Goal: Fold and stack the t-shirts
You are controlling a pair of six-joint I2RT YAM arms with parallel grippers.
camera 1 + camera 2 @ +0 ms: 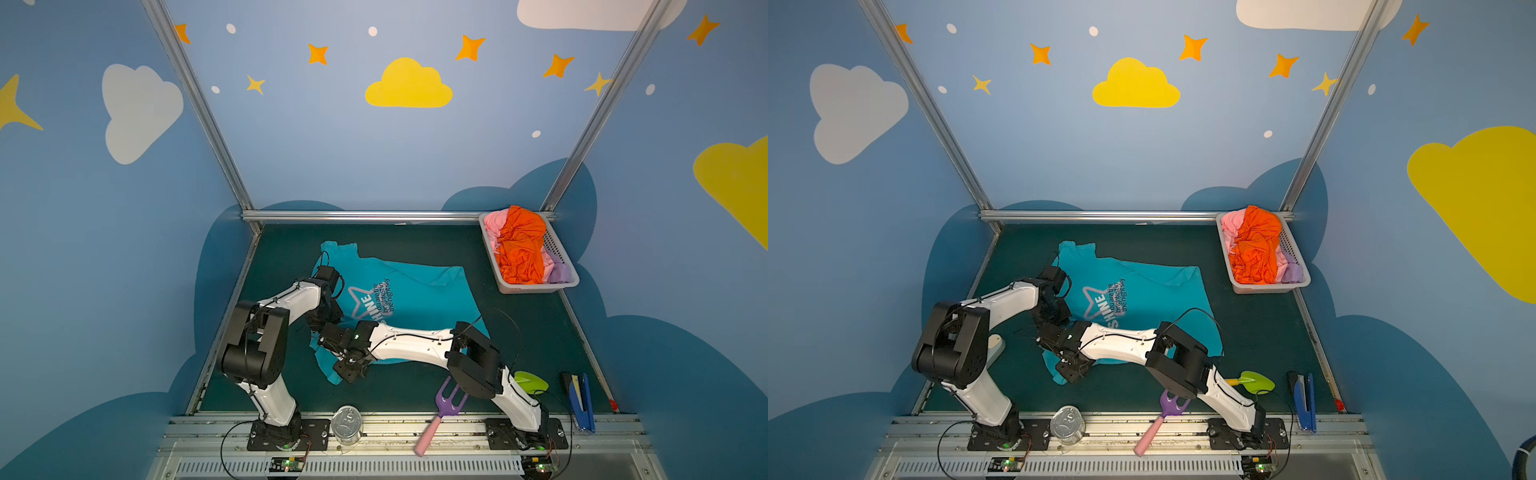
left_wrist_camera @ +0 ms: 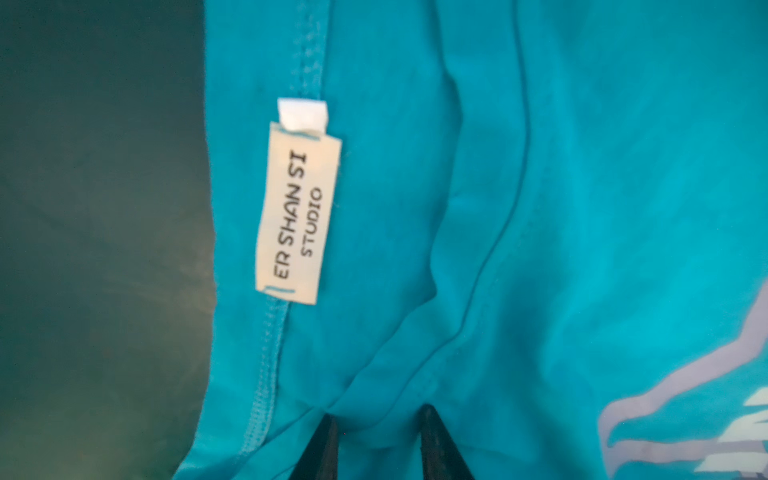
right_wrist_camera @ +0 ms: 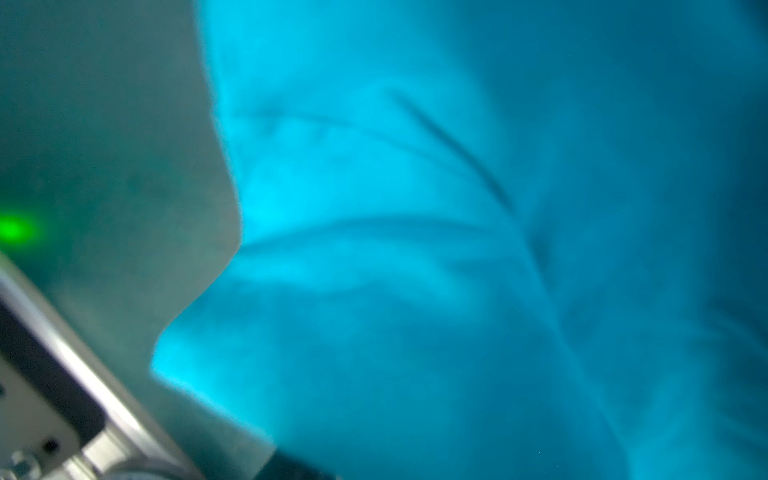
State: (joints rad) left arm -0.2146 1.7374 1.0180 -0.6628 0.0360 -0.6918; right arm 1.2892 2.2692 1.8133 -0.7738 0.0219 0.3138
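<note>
Covering the middle of the dark green table mat [image 1: 532, 340], the teal cloth t-shirt [image 1: 419, 291] with a white-and-pink chest print lies spread but rumpled. At the far right corner stands the white slotted plastic basket [image 1: 570, 279]. It holds the crumpled orange t-shirt [image 1: 521, 245], the pink t-shirt [image 1: 492, 222] and the lilac t-shirt [image 1: 559, 272]. The left gripper [image 2: 378, 419] is at the teal garment's left edge. Its black fingertips [image 2: 436, 444] are narrowly parted and pinch a raised fold of the cloth, near a cream sewn label [image 2: 297, 212]. The right gripper [image 1: 349, 370] reaches across onto the near left corner. Its wrist view is blurred, so its grip cannot be told.
</note>
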